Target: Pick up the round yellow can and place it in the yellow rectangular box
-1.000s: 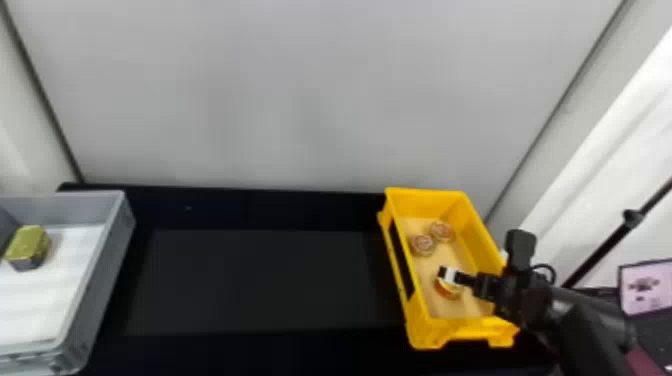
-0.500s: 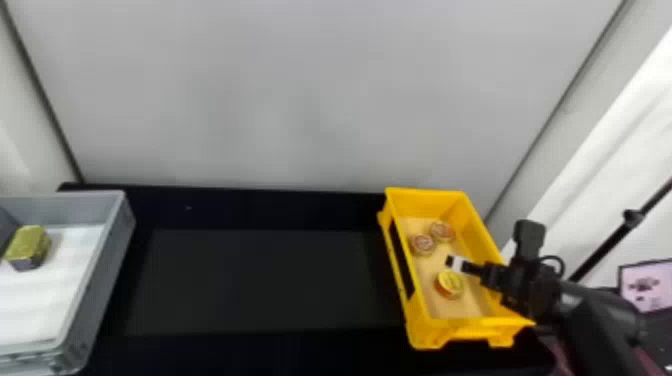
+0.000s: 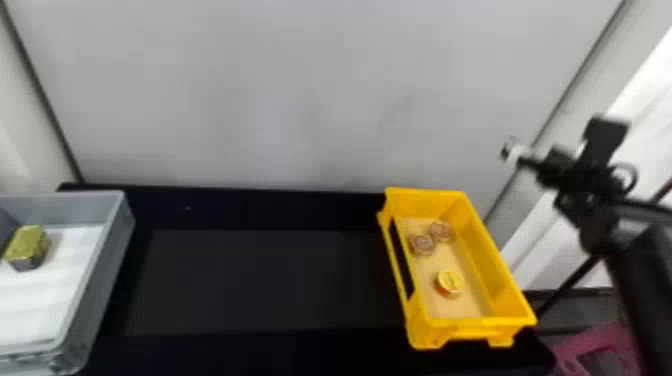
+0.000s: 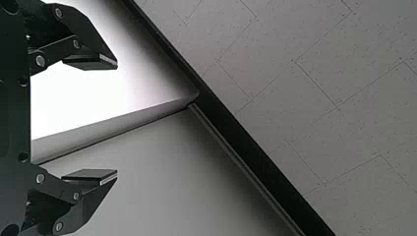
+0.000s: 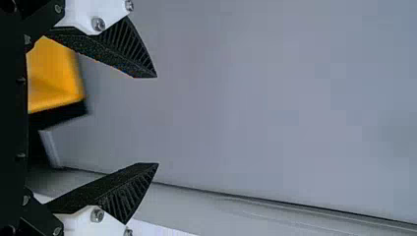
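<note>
Head view: yellow box holds yellow can, two round tins; grey bin, a gold block — right tool released.

The yellow rectangular box looks like smooth plastic with a soft sheen, while the grey bin has a flatter, matt plastic look. The round yellow can shows a smooth, metallic-looking top — the tabletop is dark and matt. The right fingers look rubbery — matt black, ribbed and rough-grained.
</note>
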